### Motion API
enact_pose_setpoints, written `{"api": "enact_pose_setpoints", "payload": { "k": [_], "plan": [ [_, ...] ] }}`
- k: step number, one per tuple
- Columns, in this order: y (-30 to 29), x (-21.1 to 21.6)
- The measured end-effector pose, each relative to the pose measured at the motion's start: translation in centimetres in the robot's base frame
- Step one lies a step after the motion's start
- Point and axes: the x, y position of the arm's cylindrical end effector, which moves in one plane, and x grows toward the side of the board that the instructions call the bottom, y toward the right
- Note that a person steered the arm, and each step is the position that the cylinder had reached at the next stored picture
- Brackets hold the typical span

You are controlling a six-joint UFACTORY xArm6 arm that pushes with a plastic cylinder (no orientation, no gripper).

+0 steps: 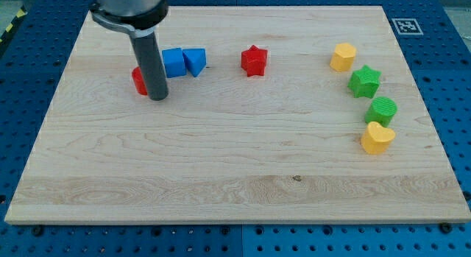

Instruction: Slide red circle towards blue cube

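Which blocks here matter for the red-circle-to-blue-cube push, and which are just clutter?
In the job:
red circle, mostly hidden behind the rod
blue cube
my tip, at the red circle's right edge, below-left of the blue cube

Lying about:
blue triangular block, touching the cube's right side
red star
yellow hexagon
green star
green cylinder
yellow heart

A pale wooden board [235,161] with lengthwise grain fills most of the view, evenly lit with only soft shadows. It lies on a blue perforated table [456,80] dotted with rows of holes. A black-and-white marker tag [403,25] sits by the board's top right corner.
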Motion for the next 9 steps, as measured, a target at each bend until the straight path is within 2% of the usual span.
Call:
{"api": "enact_pose_setpoints", "payload": {
  "k": [3, 7, 9],
  "plan": [
    [-1.9, 0.3],
    [-3.9, -3.7],
    [-3.7, -2.6]
  ]
}}
